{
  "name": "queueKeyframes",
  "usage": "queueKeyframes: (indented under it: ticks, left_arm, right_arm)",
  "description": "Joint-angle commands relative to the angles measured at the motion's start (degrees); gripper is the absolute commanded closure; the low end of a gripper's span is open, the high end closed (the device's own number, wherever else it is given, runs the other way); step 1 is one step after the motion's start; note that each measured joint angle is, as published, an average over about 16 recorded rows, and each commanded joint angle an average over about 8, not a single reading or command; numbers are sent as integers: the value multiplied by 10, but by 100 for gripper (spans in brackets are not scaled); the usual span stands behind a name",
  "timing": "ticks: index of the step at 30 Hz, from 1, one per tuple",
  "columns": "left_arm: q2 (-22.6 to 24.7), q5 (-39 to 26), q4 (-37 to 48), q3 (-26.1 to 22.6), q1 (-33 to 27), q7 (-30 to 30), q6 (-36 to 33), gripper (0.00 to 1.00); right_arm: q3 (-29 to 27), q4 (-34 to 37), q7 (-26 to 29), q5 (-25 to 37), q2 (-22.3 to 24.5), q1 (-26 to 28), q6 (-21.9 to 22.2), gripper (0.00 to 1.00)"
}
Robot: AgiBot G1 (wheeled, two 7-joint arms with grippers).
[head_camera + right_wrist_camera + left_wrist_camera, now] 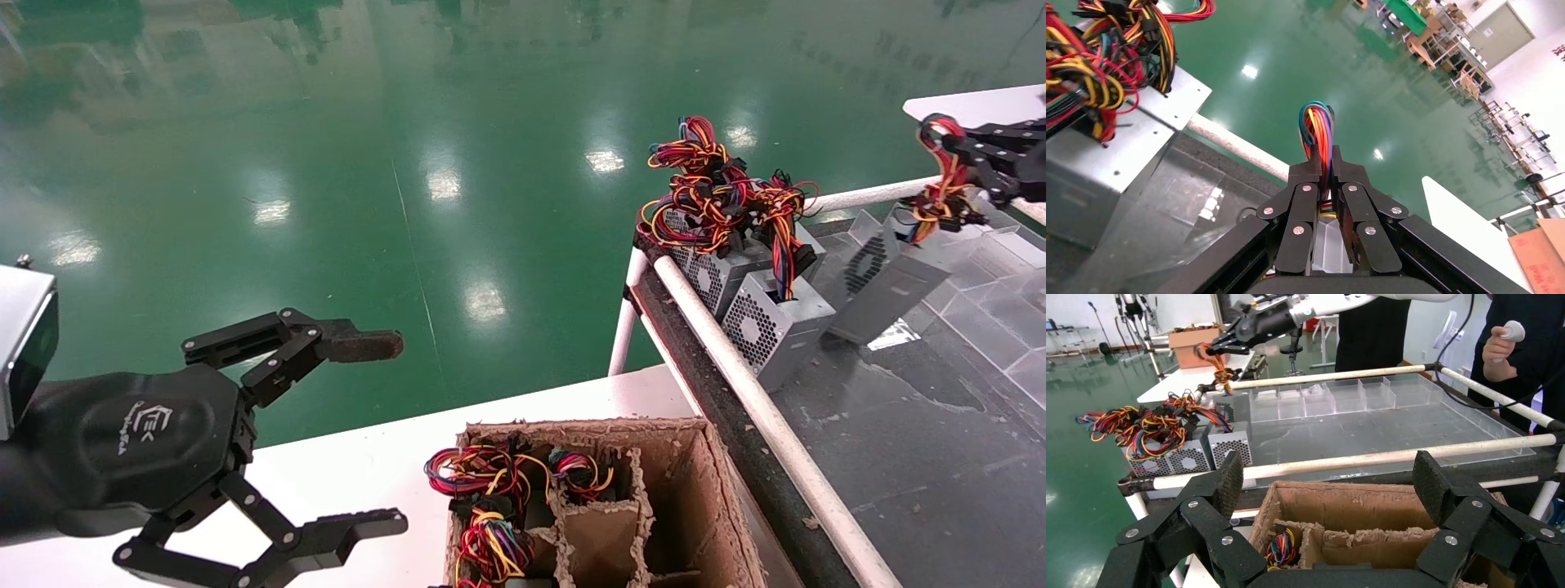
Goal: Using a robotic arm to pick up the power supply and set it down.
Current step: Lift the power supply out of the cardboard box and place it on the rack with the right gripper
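We judge that we are in the carrying or setting-down part of the task. Our right gripper (952,155) is pinched tight on the wire bundle (940,192) of one power supply (887,282), and the grey box hangs from those wires, tilted, with its lower corner at or just above the dark tray surface (899,408); we cannot tell whether it is touching. In the right wrist view the two fingers (1303,214) stand almost together with the coloured wires (1318,131) squeezed up between them.

Three more power supplies (752,302) sit at the far-left corner of the tray, against the white rail (735,367), their cables piled on top. The held unit is just beside them, toward the clear plastic dividers (997,269).

The next move, as we read it, calls for lowering the box until it rests flat, then parting the fingers so the wires slip out. The box can swing on its cable, so a slow descent seems wise, and the neighbouring cables are close enough to snag.

Our right arm reaches out far over the tray, its gripper high near the far rail. Our left gripper (372,433) hovers idle over the white table (359,465), spread wide and holding nothing, beside the cardboard box (695,490) whose cells hold further wire bundles.
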State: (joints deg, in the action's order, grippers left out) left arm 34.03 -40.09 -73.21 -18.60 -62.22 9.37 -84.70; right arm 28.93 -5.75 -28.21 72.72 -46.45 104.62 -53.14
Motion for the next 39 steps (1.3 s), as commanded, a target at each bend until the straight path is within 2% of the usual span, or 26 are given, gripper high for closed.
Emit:
queueKeyframes:
  ticks: [1, 19, 29, 31, 37, 39]
  left_arm:
    - [0, 0, 0, 0, 0, 0, 0, 0]
    - [0, 0, 0, 0, 0, 0, 0, 0]
    - [0, 0, 0, -1, 0, 0, 0, 0]
    - [0, 0, 0, -1, 0, 0, 0, 0]
    - [0, 0, 0, -1, 0, 0, 0, 0]
    - [0, 0, 0, -1, 0, 0, 0, 0]
  right_arm:
    - [5, 13, -5, 8, -16, 10, 15, 100]
    - [21, 44, -24, 31, -119, 44, 68, 100]
    - [26, 55, -33, 39, -140, 37, 73, 98]
    - [26, 57, -33, 37, -139, 35, 72, 86]
    - [22, 58, -32, 33, -138, 32, 70, 12]
    - [22, 58, -31, 32, -137, 32, 68, 0]
